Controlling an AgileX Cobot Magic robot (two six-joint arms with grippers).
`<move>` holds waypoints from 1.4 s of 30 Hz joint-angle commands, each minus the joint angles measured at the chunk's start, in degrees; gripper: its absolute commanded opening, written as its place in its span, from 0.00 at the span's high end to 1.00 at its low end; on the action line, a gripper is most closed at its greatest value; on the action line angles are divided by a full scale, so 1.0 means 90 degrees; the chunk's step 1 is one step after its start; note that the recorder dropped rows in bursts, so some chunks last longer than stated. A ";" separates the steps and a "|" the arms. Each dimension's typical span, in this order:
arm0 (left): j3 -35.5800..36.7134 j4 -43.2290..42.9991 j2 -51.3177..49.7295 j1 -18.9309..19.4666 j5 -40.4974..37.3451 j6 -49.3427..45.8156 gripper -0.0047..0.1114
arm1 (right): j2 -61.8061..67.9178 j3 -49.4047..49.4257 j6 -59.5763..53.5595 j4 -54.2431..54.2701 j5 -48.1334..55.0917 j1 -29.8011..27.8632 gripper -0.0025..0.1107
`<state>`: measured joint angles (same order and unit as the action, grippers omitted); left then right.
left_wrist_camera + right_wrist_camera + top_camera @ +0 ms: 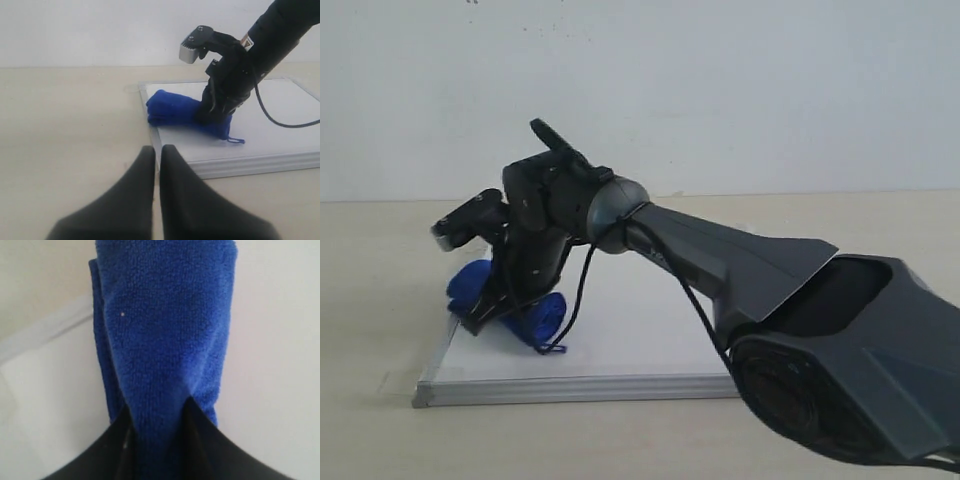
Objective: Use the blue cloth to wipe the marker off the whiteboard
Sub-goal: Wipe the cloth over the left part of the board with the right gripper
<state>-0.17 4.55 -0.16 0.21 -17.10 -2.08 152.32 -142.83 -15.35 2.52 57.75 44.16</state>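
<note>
Blue cloth point(170, 111) pinched bunched in right end effector point(158, 412), pressed onto board point(630, 345) near its edge for wiping; left end effector point(157, 162), pressed together, idles clear over counter point(65, 125).

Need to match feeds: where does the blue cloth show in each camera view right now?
Exterior: blue cloth left of centre, on the whiteboard near its left end.
Left wrist: mid-picture, on the board by its frame.
Right wrist: fills the middle, pinched in the right tool.
Shared landmark: the whiteboard's grey frame edge beside the cloth.
</note>
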 commanded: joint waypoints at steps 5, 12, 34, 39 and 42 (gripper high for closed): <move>0.0019 0.0038 0.0018 -0.0029 0.0064 -0.0014 0.93 | 0.0029 -0.0064 0.0528 -0.0651 0.0565 -0.0817 0.98; 0.0019 0.0038 0.0018 -0.0029 0.0064 -0.0014 0.93 | 0.0029 -0.0064 -0.0601 0.1511 0.0419 -0.0243 0.98; 0.0019 0.0038 0.0018 -0.0029 0.0064 -0.0014 0.93 | 0.0477 -0.0064 -0.0401 0.0888 0.0171 -0.0161 0.98; 0.0019 0.0038 0.0018 -0.0029 0.0064 -0.0014 0.93 | 0.0378 -0.0235 -0.0857 0.1748 0.0671 0.0060 0.98; 0.0019 0.0038 0.0018 -0.0029 0.0064 -0.0014 0.93 | 0.0390 -0.0341 -0.0857 0.1777 0.0824 0.0036 0.98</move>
<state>-0.17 4.55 -0.16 0.21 -17.10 -2.08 154.50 -145.80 -22.46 15.54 60.47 44.00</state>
